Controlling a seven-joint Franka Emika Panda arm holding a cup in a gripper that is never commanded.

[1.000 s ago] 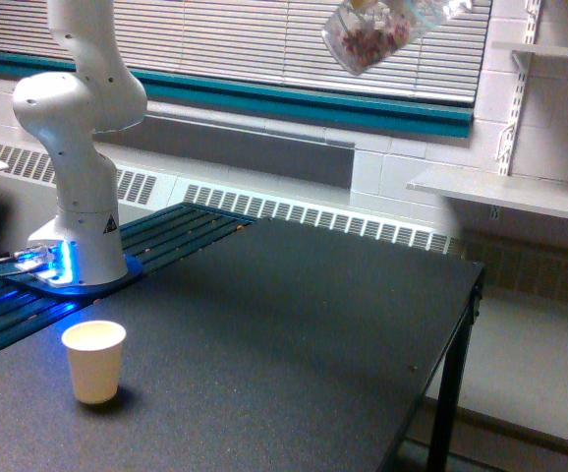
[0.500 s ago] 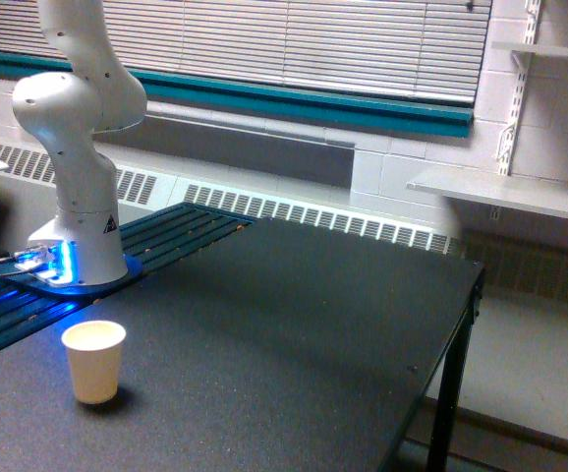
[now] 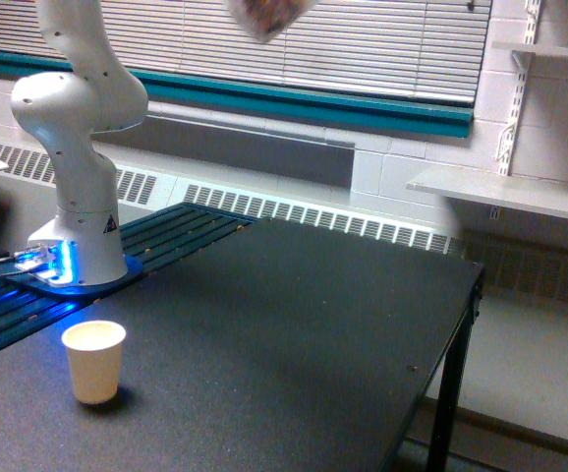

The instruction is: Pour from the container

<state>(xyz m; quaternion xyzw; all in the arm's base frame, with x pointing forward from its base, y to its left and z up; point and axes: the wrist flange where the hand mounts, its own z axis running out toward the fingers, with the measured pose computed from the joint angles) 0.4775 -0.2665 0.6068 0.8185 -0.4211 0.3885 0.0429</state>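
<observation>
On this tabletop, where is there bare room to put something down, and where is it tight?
Most of the table is bare, from the paper cup across to the edge at the exterior view's right. It is tight only between the cup and the arm base at the view's left. The container is blurred at the top edge, high above the table.
</observation>
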